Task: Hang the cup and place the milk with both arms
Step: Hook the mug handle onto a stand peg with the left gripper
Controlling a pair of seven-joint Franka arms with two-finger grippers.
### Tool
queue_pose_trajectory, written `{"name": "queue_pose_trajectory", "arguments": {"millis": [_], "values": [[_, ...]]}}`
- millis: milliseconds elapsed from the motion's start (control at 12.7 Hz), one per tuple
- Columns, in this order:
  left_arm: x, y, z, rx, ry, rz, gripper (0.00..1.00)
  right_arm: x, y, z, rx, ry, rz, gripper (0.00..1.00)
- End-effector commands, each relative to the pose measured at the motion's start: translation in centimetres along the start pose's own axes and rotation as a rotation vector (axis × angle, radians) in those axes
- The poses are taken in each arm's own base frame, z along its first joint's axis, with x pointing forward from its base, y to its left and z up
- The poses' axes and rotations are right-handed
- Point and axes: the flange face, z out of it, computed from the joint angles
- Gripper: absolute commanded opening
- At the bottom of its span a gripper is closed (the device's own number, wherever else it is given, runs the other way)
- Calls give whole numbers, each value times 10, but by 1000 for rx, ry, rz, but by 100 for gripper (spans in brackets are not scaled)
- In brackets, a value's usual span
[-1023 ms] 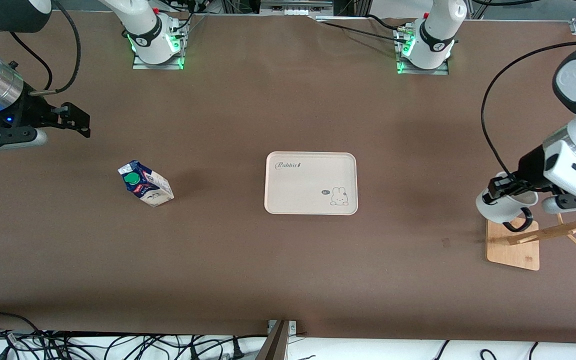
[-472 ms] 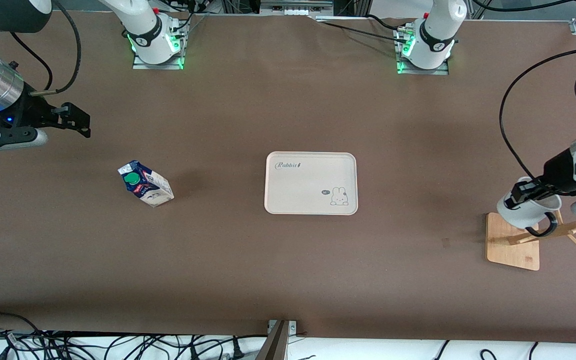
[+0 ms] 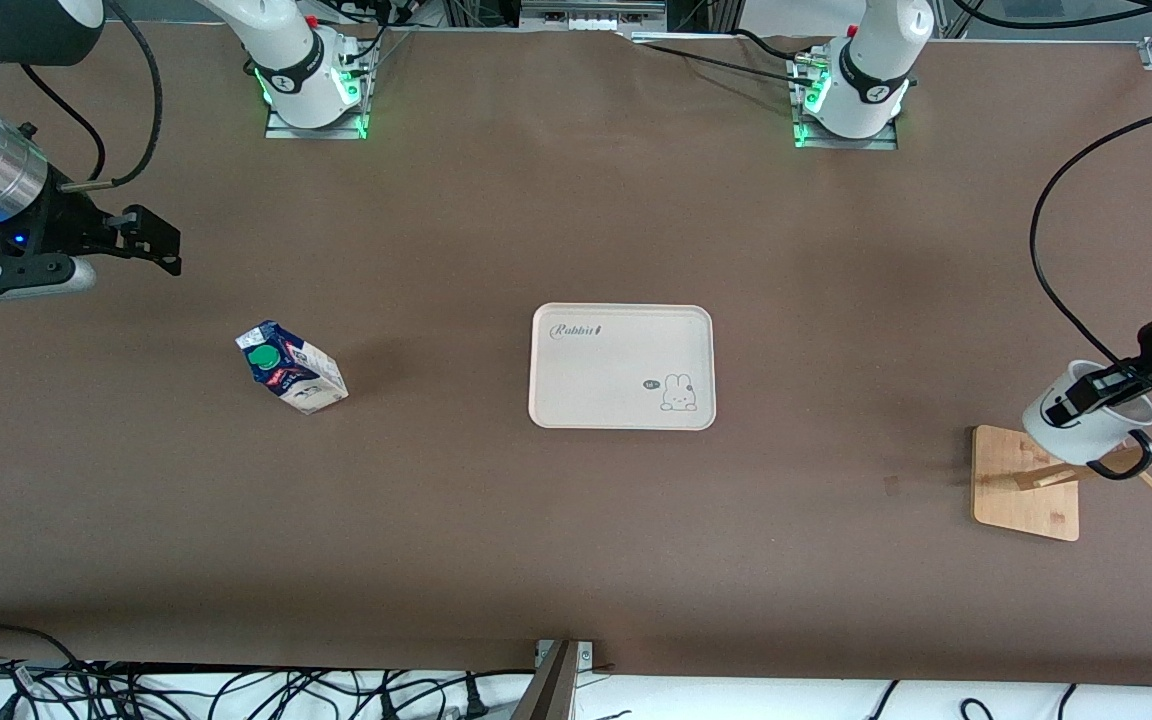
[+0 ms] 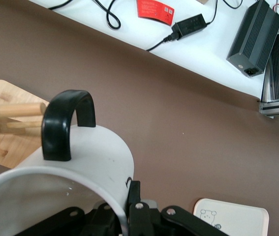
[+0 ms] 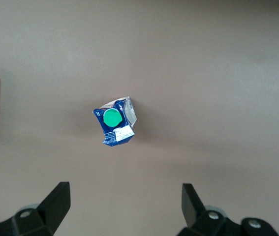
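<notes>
My left gripper (image 3: 1086, 396) is shut on the rim of the white cup (image 3: 1076, 425) and holds it over the wooden rack (image 3: 1026, 490) at the left arm's end of the table. The cup's black handle (image 3: 1123, 457) lies against a rack peg; in the left wrist view the handle (image 4: 66, 118) sits just in front of the peg's tip (image 4: 14, 110). The milk (image 3: 290, 367) stands on the table toward the right arm's end and shows in the right wrist view (image 5: 115, 121). My right gripper (image 3: 151, 240) is open and empty, above the table beside the milk.
A cream tray (image 3: 622, 367) with a rabbit print lies at the table's middle. Some of the rack's pegs (image 3: 1151, 470) stick out toward the table's middle. Cables lie along the table's front edge.
My left gripper has carried the cup toward the left arm's end of the table, along the rack peg. The right arm and the milk have not moved.
</notes>
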Motion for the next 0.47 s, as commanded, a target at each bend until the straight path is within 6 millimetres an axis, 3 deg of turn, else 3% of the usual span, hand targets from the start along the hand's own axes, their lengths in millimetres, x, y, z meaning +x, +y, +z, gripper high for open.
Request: {"name": "queue_pose_trajectory", "arguments": {"millis": [0,394], "values": [[12,2,0,-15,23,13,0,2,1,-4,14,7,17,100],[13,-5,0,-51,24,8,0,2,2,-5,14,13,19,100]]}}
